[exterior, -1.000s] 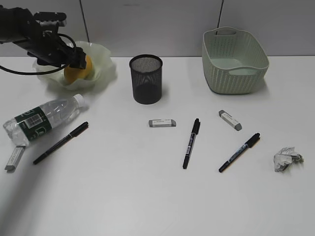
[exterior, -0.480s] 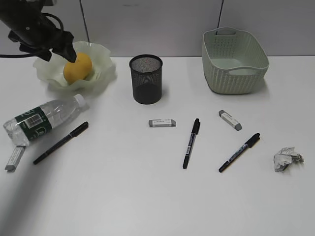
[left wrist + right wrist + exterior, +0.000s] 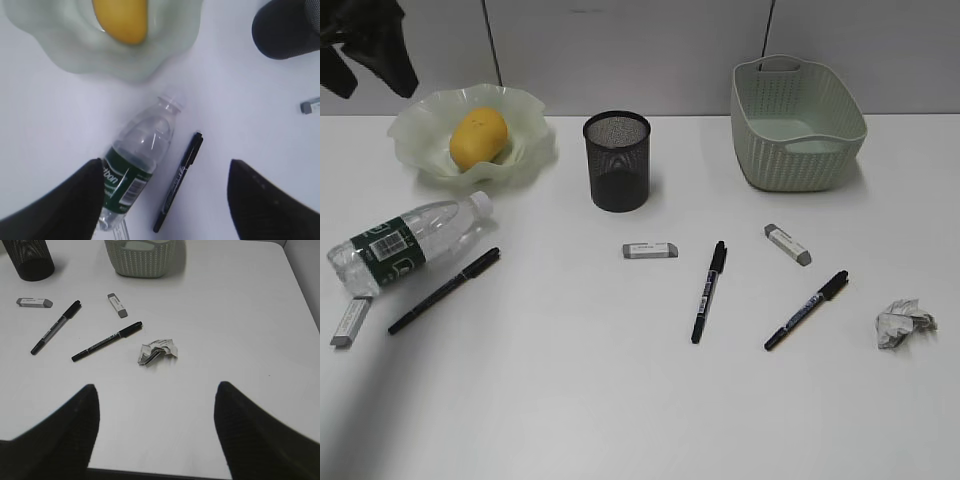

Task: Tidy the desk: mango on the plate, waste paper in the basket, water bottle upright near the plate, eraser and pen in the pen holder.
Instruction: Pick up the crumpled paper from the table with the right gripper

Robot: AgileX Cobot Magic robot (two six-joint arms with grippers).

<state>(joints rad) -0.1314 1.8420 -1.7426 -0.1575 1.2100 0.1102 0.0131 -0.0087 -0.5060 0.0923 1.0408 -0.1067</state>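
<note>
Mango (image 3: 479,137) plated; bottle (image 3: 136,162) at 6 o'clock of plate (image 3: 525,150) next: lower wide left gripper (image 3: 162,200) squarely across label; right gripper (image 3: 156,432) wide, idle.

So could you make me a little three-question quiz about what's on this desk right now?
1. True or false: the mango lies in the plate.
2. How many pens are on the desk?
3. The bottle is: A) upright by the plate, B) lying on its side, C) in the basket.

Key
1. True.
2. Three: one by the bottle, one in the middle, one near the paper.
3. B.
</note>
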